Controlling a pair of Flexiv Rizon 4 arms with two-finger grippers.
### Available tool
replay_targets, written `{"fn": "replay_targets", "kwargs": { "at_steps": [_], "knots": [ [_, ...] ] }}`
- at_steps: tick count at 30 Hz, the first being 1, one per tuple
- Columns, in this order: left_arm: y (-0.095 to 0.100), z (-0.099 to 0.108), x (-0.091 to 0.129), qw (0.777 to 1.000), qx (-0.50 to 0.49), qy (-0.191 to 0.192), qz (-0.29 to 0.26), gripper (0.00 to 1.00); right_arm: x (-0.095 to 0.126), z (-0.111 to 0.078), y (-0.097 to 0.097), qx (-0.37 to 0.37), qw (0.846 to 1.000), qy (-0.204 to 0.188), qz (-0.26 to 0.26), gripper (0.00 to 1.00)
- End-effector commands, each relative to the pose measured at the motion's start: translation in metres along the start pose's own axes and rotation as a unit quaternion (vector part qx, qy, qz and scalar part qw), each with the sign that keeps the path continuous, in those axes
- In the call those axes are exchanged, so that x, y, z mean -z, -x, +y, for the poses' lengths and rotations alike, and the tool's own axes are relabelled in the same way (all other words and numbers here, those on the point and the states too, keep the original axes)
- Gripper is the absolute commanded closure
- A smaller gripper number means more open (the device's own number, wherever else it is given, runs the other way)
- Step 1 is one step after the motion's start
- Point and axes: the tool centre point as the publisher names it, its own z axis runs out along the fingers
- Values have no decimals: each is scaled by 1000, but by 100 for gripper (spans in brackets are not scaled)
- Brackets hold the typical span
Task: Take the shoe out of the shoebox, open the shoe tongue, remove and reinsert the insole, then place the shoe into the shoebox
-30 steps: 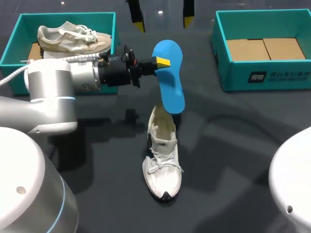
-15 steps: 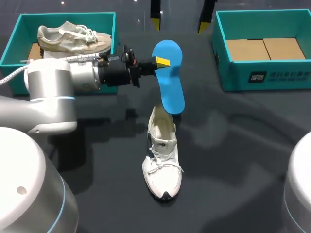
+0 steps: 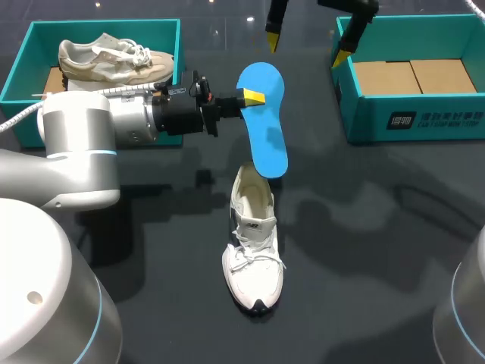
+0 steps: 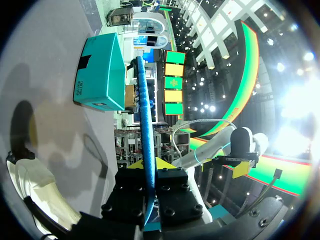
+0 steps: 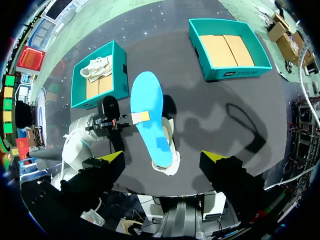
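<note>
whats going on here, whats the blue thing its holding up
The left claw is shut on a blue insole, holding it up over the white shoe that sits on the table. The right claw hangs open and holds nothing, up near the right shoebox, which has no shoe in it. A second, beige shoe lies in the left shoebox.
</note>
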Motion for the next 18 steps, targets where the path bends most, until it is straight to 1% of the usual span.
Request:
{"fn": "replay_targets", "kwargs": {
  "at_steps": [1, 10, 14, 16, 18],
  "knots": [
    [1, 0, -1, 1000, 0, 0, 0, 100, -6, 1, 11, -3, 982, -5, 187, 0],
    [1, 0, -1, 1000, 0, 0, 0, 100, -17, 5, 15, -5, 972, -23, 233, 0],
    [-5, 3, 3, 997, -79, 0, -2, 100, -19, 6, 17, -7, 968, -26, 248, 0],
    [-8, 4, 5, 992, -127, -5, -9, 100, -20, 7, 18, -7, 966, -28, 258, 0],
    [-11, 4, 8, 988, -155, -7, -13, 100, -22, 8, 19, -8, 964, -30, 265, 0]
  ]
}}
